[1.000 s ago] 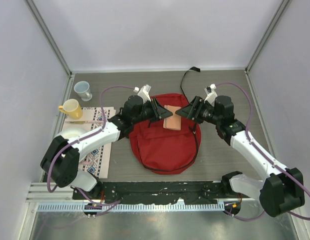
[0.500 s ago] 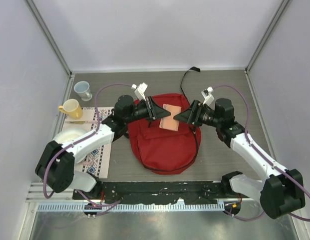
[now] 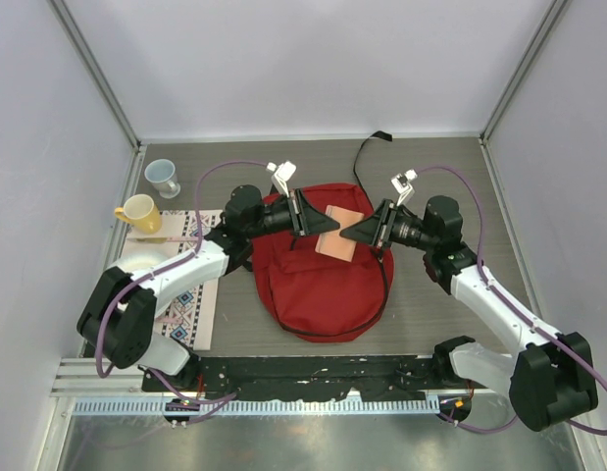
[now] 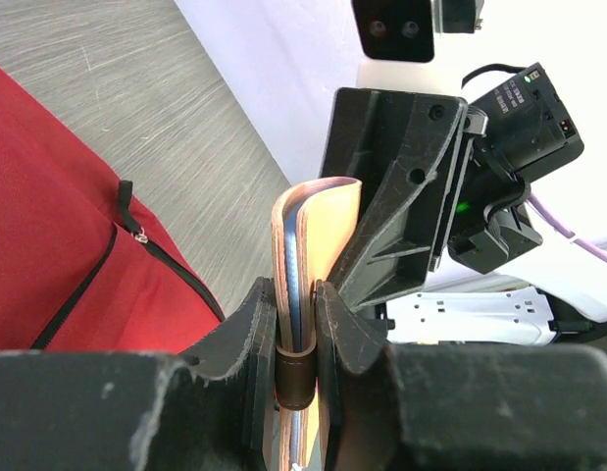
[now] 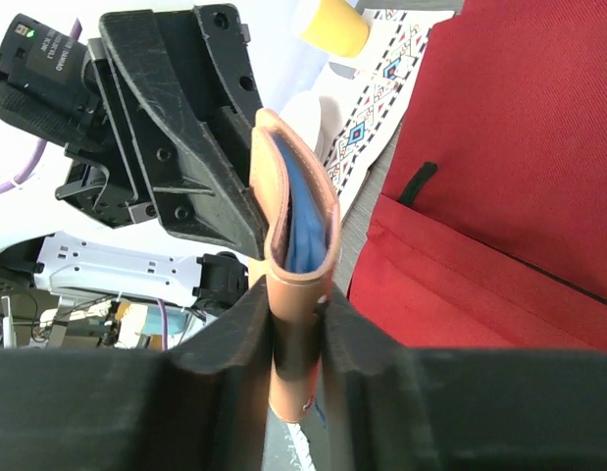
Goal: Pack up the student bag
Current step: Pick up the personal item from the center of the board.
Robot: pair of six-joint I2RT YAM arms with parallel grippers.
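Note:
The red student bag [image 3: 323, 280] lies flat in the middle of the table, with black zipper trim and a black strap [image 3: 367, 152] trailing behind it. It also shows in the left wrist view [image 4: 58, 235] and the right wrist view [image 5: 519, 196]. A tan leather-covered notebook [image 3: 337, 232] with blue pages is held in the air above the bag's upper part. My left gripper [image 3: 315, 221] is shut on its left edge [image 4: 303, 294]. My right gripper [image 3: 350, 231] is shut on its right edge [image 5: 298, 294]. The two grippers face each other.
A patterned cloth [image 3: 190, 285] lies left of the bag with a white bowl [image 3: 136, 263] on it. A yellow mug [image 3: 138, 213] and a pale blue mug [image 3: 164, 177] stand at the back left. Frame posts and walls enclose the table.
Both grippers have lifted the notebook slightly and tilted it. The notebook has stayed in about the same place over the bag. The bag has not moved.

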